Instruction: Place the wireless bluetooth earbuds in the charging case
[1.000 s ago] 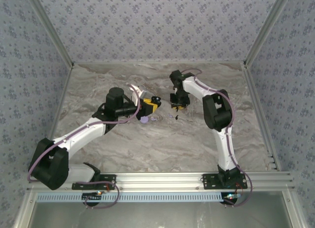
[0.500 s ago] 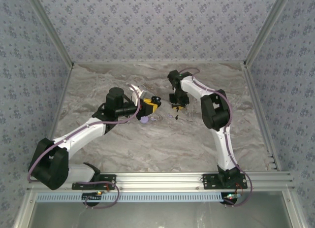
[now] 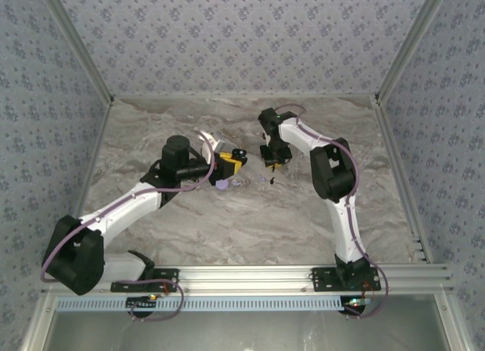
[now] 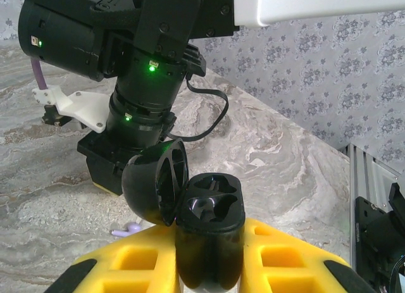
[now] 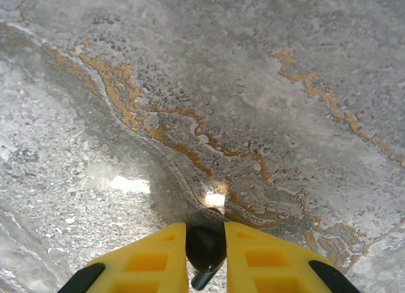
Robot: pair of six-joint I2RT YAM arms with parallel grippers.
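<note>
- Two robot arms reach over a grey-and-white marbled tabletop (image 3: 250,222) streaked with rusty veins. Walls (image 3: 242,40) papered in a pale bluish floral print close it in on three sides, and an aluminium rail (image 3: 250,275) runs along the near edge.
- The left gripper (image 4: 212,271) has its yellow fingers (image 4: 126,268) closed against the sides of the charging case (image 4: 212,223). The case looks black and stands upright between them.
- The case's lid (image 4: 155,185) is hinged open to one side, and two moulded sockets show in the top of the case.
- The right gripper (image 5: 205,258) hangs above bare marble with its jaws nearly together. It pinches one earbud (image 5: 205,245), a small glossy black knob, in the narrow gap.
- A small lavender object (image 3: 222,184) lies on the tabletop just beside the left gripper, on its near side.
- A tiny dark bit (image 3: 270,182) lies near the right gripper and is too small to identify.
</note>
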